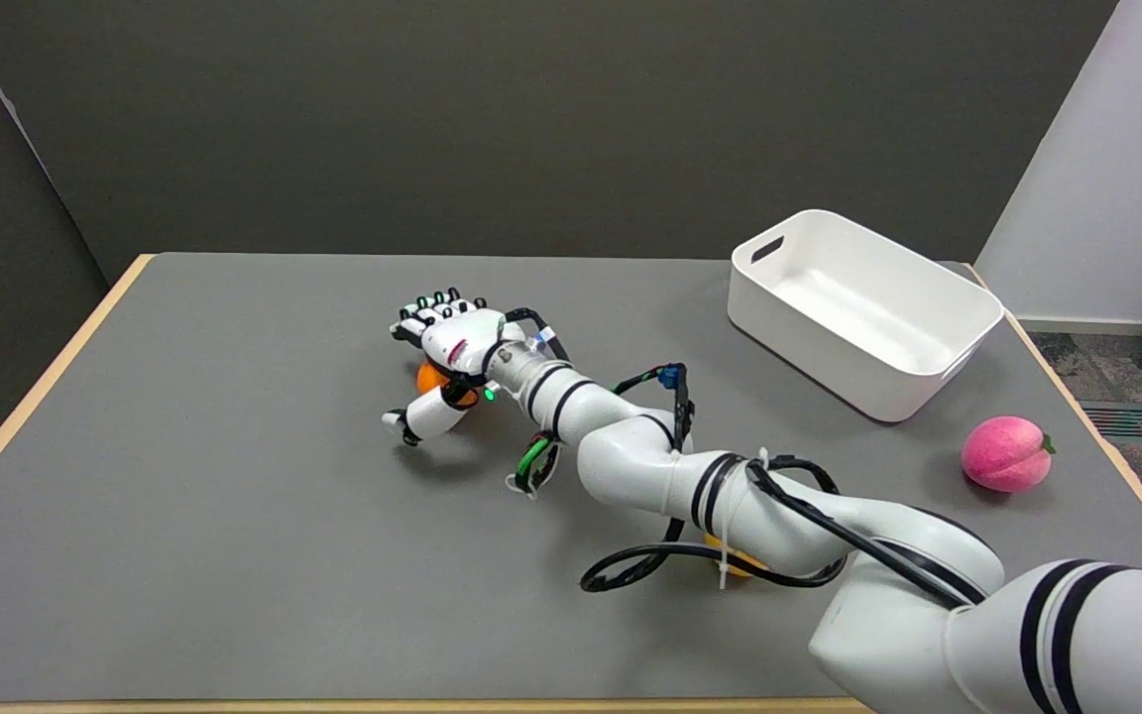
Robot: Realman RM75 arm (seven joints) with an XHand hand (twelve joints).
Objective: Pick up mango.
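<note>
Your right hand (447, 342) lies over the mango (429, 378) near the middle of the grey tabletop (234, 516).
The mango shows only as a smooth orange curve under the palm, resting on the matte tabletop; most of it is hidden. Your fingers (432, 305) reach over its far side, while the thumb (422, 416) stretches out on the near side, tip on or just above the surface. The fingers are not closed on the fruit but merely cupped over it. Your glossy white arm (650, 456), banded in black and trailing looped cables, crosses from the lower right. A second, yellow object (740, 565) peeks out beneath it. A rectangular white plastic bin (858, 307) with rounded corners and handle slots sits far right; a fuzzy pink peach (1005, 453) lies just beside its near end.
</note>
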